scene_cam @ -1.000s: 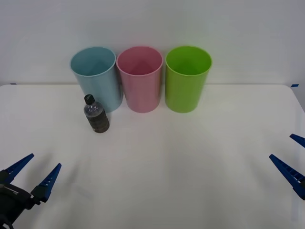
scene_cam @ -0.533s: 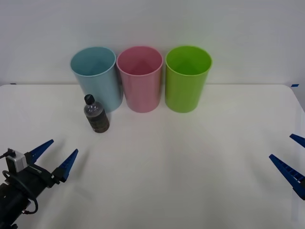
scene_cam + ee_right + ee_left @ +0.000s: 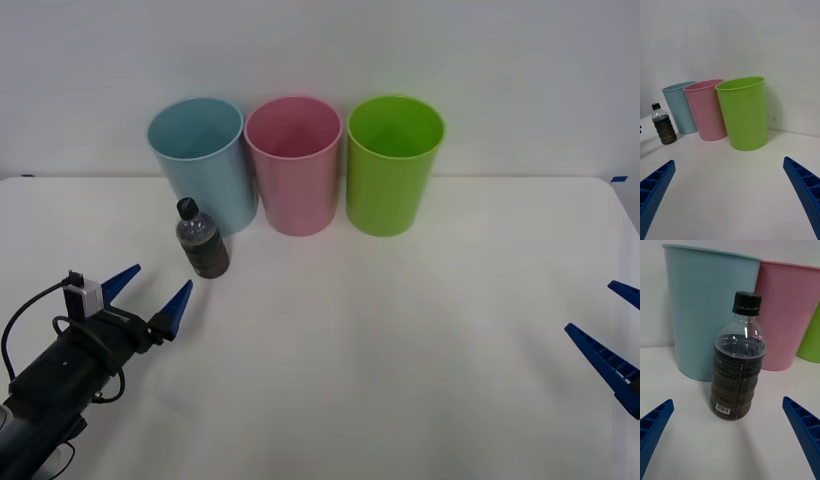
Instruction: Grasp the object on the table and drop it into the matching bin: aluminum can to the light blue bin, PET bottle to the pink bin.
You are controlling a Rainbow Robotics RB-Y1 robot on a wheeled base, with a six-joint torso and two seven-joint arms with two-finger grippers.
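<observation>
Left gripper: I have it low over the table on my left, fingers spread wide and aimed at the bottle, so the body can pass between them.
Right gripper: it sits parked at the far right edge, fingers apart, well away from everything; I judge it has no part in this pick.
Bottle: it stands upright on the table just ahead of the left gripper, black cap up, dark liquid filling most of it. In the left wrist view it sits centred between the two blue fingers.
Blue bin: just behind the bottle, close to it.
Pink bin: next along, between blue bin and green bin; that is where I judge the bottle belongs.
</observation>
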